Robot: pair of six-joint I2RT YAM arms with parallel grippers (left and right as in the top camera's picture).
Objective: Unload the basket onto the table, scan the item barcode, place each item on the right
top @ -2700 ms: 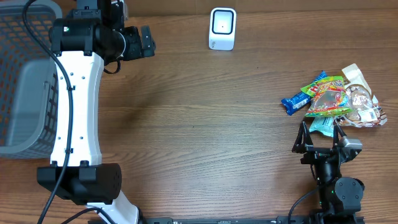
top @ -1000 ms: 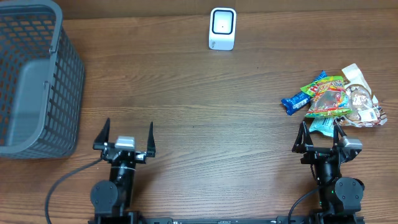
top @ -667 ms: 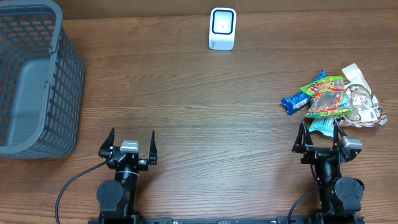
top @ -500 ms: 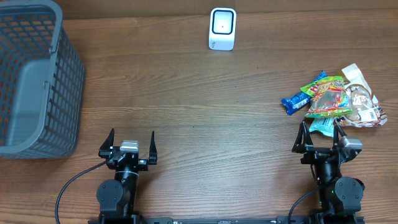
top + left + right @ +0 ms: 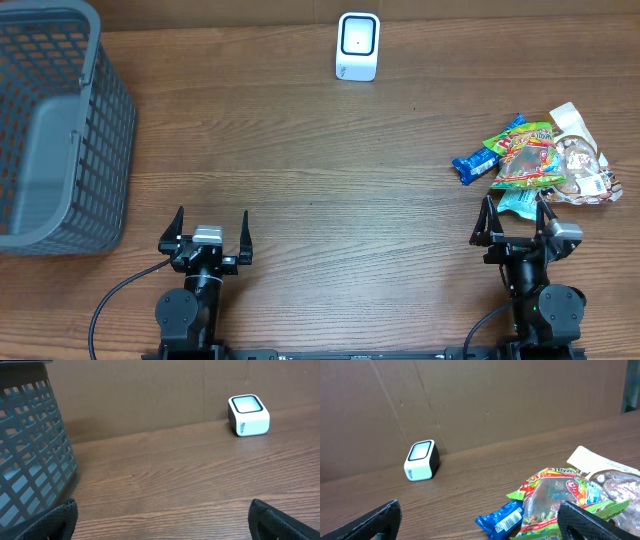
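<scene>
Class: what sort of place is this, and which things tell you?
Probably a mock shop checkout on a wooden table: a white barcode scanner, a grey mesh basket and a pile of snack packets.

1 basket (image 5: 105, 150), 1 scanner (image 5: 358, 46), 1 snack pile (image 5: 535, 160).

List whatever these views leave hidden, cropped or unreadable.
- Teal packet: overhead, mostly buried under the gummy bag.
- Blue bar: right wrist, its barcode is too small to read.
- Clear bag: right wrist, cut off by the right edge.
- Basket: overhead, cropped by the left edge; left wrist shows only its wall.
</scene>
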